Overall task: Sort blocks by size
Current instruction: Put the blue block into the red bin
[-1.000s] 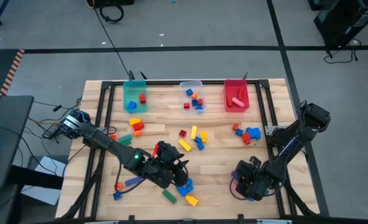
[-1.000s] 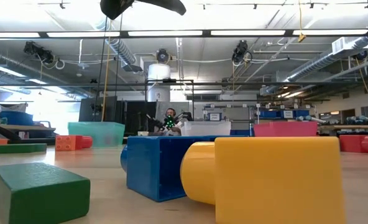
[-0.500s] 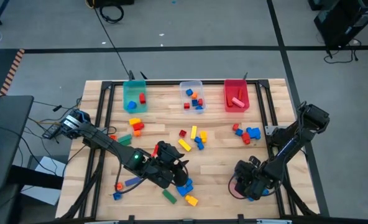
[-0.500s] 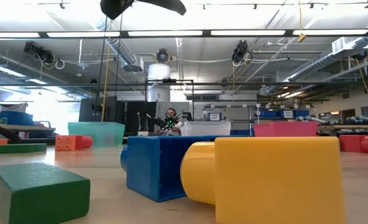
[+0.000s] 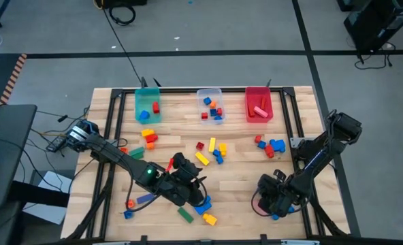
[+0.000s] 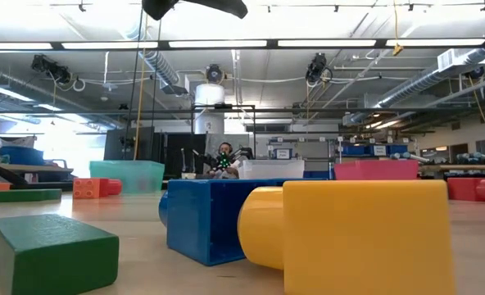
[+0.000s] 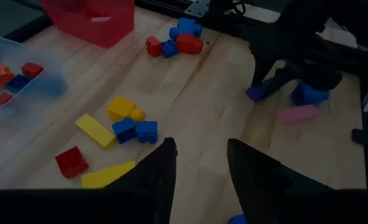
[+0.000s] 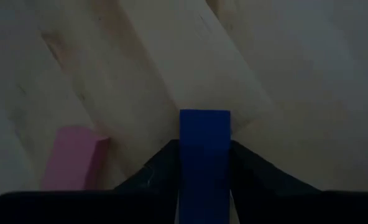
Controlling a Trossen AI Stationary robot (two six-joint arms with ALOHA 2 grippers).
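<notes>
On your left, the left claw [image 5: 190,185] hangs high over the wooden surface [image 5: 242,163] near the front, well above a cluster of blocks that includes a blue brick [image 5: 203,203], a green block [image 5: 186,215] and a yellow block [image 5: 210,219]. Its fingers [image 7: 161,174] stand a little apart with only bare wood between them, gripping nothing. Across the middle you have scattered red, yellow and blue bricks [image 5: 212,151], and along the far edge the teal bin [image 5: 147,106], the clear bin [image 5: 210,105] and the red bin [image 5: 259,104], each already holding a few blocks. Another red and blue group [image 5: 270,145] lies near the right side. On your right, the right claw [image 5: 275,204] is down at the surface near the front corner, clamped on a blue block [image 8: 204,155], with a pink block [image 8: 71,157] lying just beside it.
</notes>
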